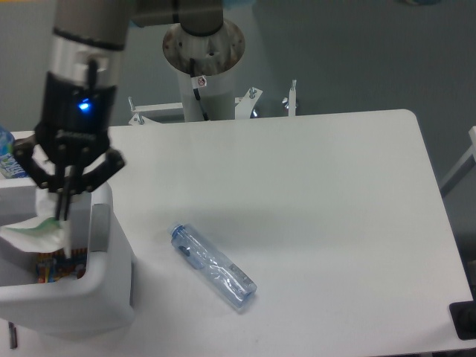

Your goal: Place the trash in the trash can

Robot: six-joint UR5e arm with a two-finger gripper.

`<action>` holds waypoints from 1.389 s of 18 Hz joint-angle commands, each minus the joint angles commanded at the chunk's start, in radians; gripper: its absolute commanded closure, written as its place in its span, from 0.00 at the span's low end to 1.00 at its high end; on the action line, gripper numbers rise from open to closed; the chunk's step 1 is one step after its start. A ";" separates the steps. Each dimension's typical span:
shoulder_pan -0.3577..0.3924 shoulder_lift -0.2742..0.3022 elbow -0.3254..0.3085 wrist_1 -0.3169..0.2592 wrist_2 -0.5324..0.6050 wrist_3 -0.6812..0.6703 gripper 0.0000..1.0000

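gripper over bin, white table, grey wall

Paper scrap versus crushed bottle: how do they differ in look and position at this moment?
The paper scrap is white and opaque; the crushed bottle is clear with a bluish tint. The scrap hangs from the pincer above the trash can; the bottle lies flat on the table, untouched. Neither is in the can yet.

A white table with rounded corners is seen against a plain grey-blue backdrop. A metal bracket is fixed along its far edge. The surface is evenly lit, with soft shadows. A dark object is cut off at the lower right.
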 joint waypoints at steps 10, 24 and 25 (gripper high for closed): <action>0.014 0.005 0.005 -0.015 0.032 0.036 0.00; 0.275 -0.150 0.008 -0.382 0.064 0.068 0.00; 0.275 -0.172 0.006 -0.403 0.066 0.068 0.00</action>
